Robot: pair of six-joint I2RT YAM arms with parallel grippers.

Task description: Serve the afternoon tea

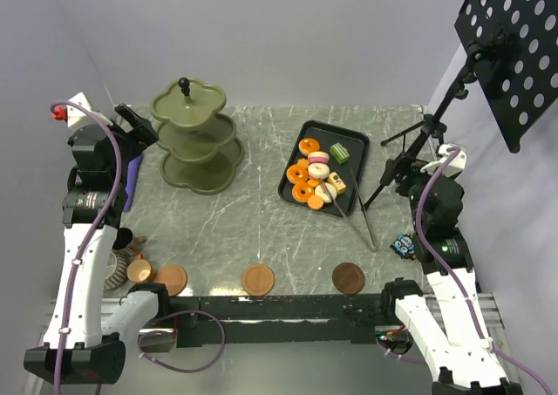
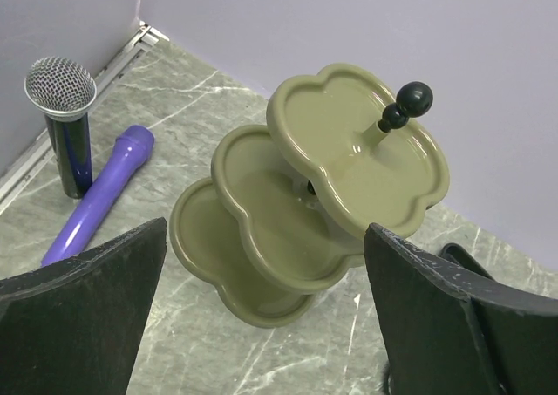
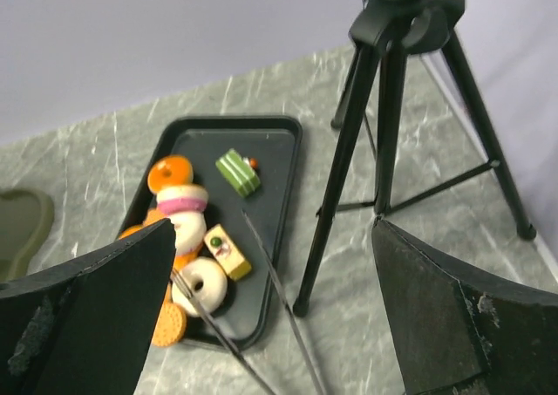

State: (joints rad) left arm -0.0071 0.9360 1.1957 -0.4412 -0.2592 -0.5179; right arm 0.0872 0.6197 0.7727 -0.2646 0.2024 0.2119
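The olive-green three-tier stand [image 1: 196, 138] stands empty at the back left; the left wrist view shows it [image 2: 305, 203] ahead of the fingers. Orange, pink, green and white pastries [image 1: 316, 175] lie on the black tray [image 1: 353, 142], also in the right wrist view [image 3: 187, 238]. Three brown saucers [image 1: 171, 279], [image 1: 258, 279], [image 1: 348, 278] sit along the near edge. The striped grey cup [image 1: 118, 269], copper cup [image 1: 139, 270] and dark cup [image 1: 123, 238] cluster at the near left. My left gripper [image 2: 266, 316] is open and empty, left of the stand. My right gripper [image 3: 270, 325] is open and empty, right of the tray.
Metal tongs [image 1: 353, 212] lie across the tray's near corner onto the table. A black tripod [image 3: 388, 125] carrying a perforated board [image 1: 514, 37] stands at the back right, close to my right arm. A microphone [image 2: 65, 120] and a purple cylinder [image 2: 100, 194] are by the left wall.
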